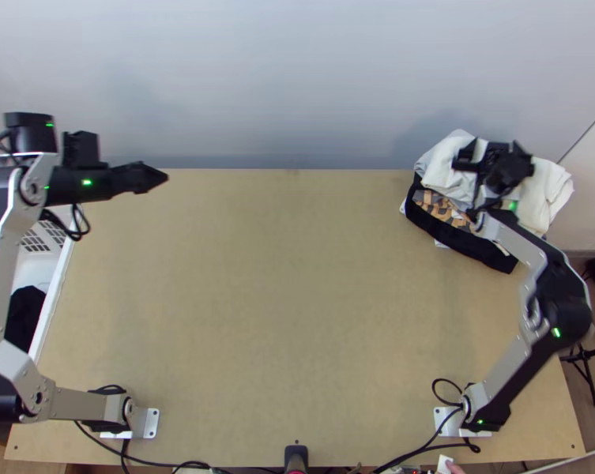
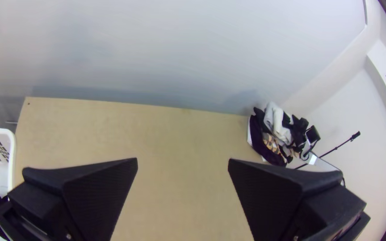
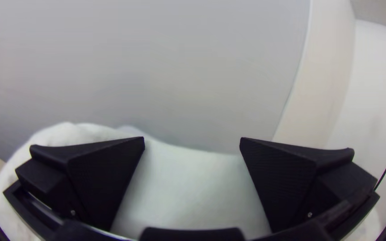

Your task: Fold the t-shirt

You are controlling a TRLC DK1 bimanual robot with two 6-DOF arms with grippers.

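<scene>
Two grippers are over or near the light wooden bench point(image 1: 281, 316). The left black gripper with wide flat fingers point(image 1: 151, 178) hangs near the bench's far left corner; in the left wrist view that gripper point(image 2: 182, 160) is released, its two fingers well apart with no cloth between them. The right black gripper with wide flat fingers point(image 1: 495, 150) is at the one pile of clothes in the far right corner. In the right wrist view this gripper point(image 3: 192, 138) is also released, two fingers spread over white cloth; whether they touch it I cannot tell.

The pile shows at least three cloths: soft white cloth point(image 1: 449, 170) bunched on top, one orange-and-dark patterned piece point(image 1: 439, 207) under it, and black cloth point(image 1: 487, 253) lowest along the near side. Which of them is the t-shirt, I cannot tell. One white plastic lattice basket point(image 1: 50, 304) stands beside the bench's left edge, with dark cloth point(image 1: 24, 316) inside.
</scene>
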